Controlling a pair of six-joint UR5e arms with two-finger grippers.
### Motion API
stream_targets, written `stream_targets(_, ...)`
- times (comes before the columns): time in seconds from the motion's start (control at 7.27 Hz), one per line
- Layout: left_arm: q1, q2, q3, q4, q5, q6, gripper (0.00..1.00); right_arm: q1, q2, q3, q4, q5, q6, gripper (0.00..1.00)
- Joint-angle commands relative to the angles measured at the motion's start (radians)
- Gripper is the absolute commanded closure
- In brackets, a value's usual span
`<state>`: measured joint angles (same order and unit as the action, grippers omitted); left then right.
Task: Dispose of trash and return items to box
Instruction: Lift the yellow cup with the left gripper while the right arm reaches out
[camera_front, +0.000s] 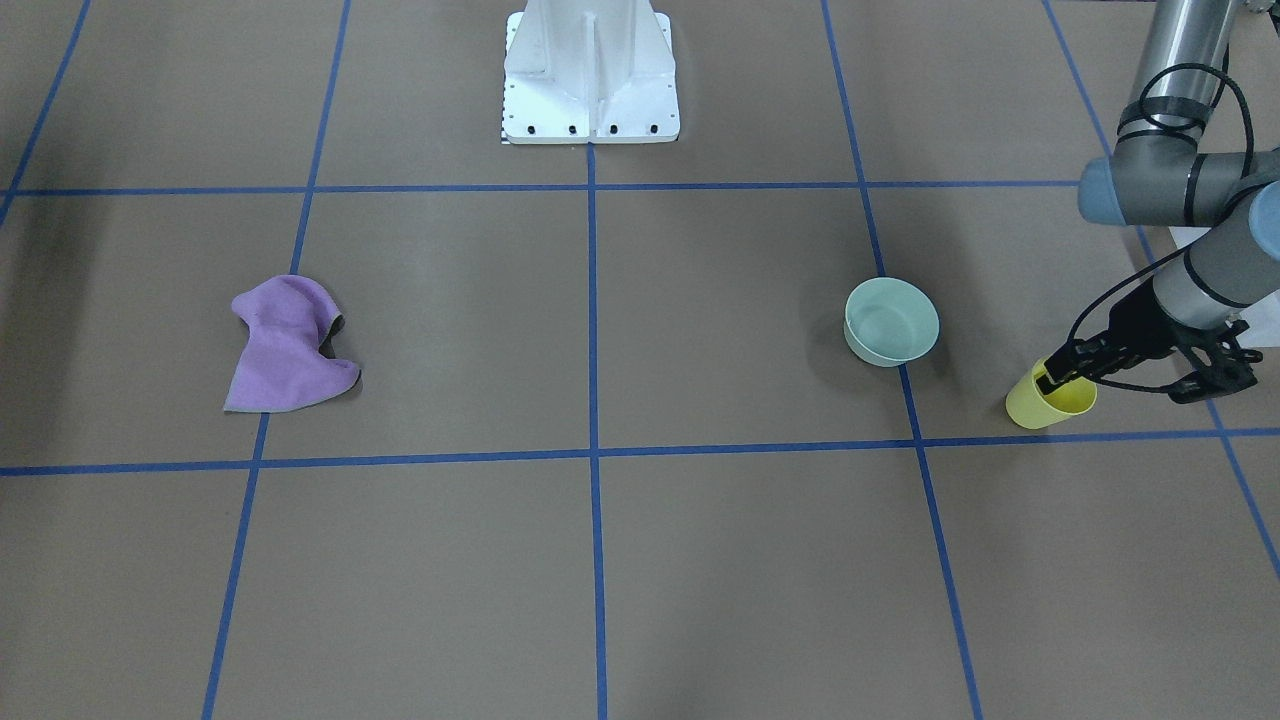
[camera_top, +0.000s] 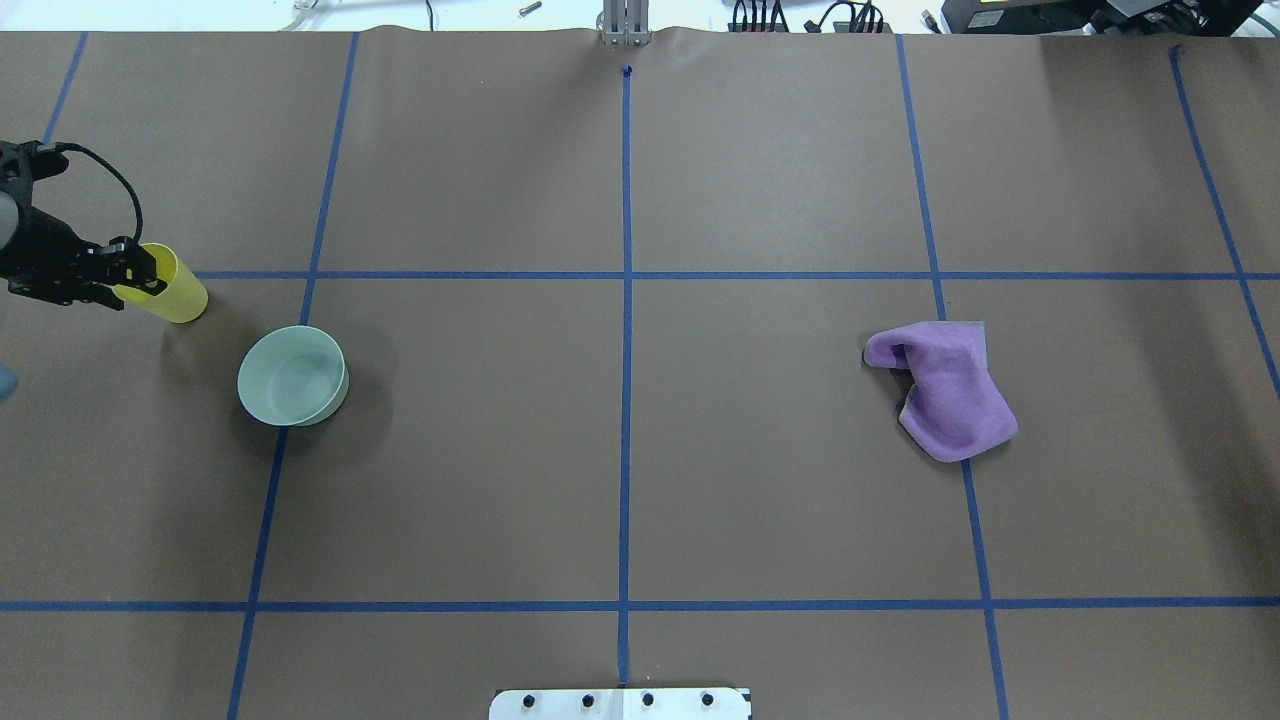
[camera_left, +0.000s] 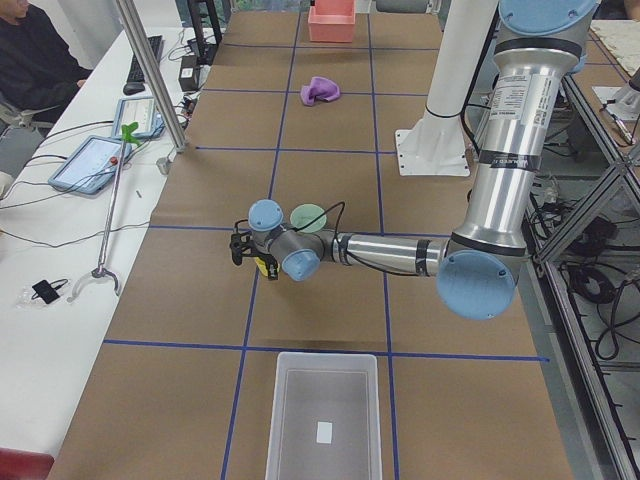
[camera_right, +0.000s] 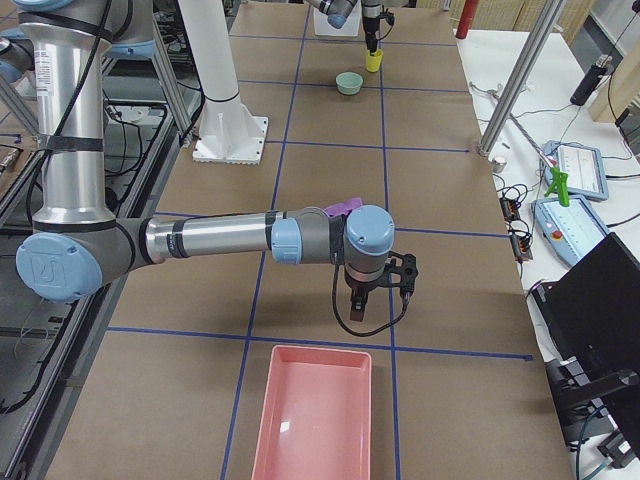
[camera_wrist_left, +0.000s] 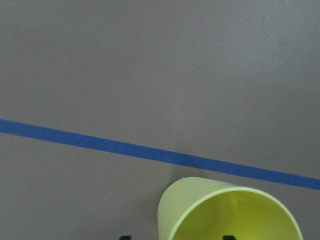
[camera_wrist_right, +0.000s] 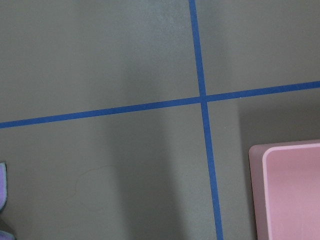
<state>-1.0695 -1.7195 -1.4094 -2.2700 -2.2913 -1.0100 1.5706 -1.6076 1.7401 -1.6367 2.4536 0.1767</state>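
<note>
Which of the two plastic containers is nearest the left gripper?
The yellow cup: the left gripper is at its rim, while the mint-green bowl stands apart.

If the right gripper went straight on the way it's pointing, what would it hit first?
Pointing straight down, the right gripper would probably meet the bare table first, near the blue tape crossing. The pink tray and purple cloth seem off to the sides, though depth is unclear.

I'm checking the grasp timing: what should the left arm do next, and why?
Probably close the left tool on the wall of the cup: in the wrist view its jaws stand apart, one outside the wall and one inside, so nothing looks pinched yet.
</note>
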Motion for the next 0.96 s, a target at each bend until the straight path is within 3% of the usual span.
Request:
stream_targets(0.0, -0.006, 0.003, -0.009, 0.01, -0.028, -0.005, 1.0, -0.001, 0.0, 0.013, 0.0, 0.028, 0.001, 0.0)
stream_targets(0.41, -0.116, -0.015, -0.025, 0.052, -0.193, -0.013, 1.0, -0.093, 0.002, 0.114, -0.002, 0.051, 0.041, 0.0)
stream_targets(0.83, -0.245, -0.032, -0.056, 0.132, -0.247, 0.011, 1.0, -0.355, 0.034, 0.233, 0.03, -0.048, 0.196, 0.0)
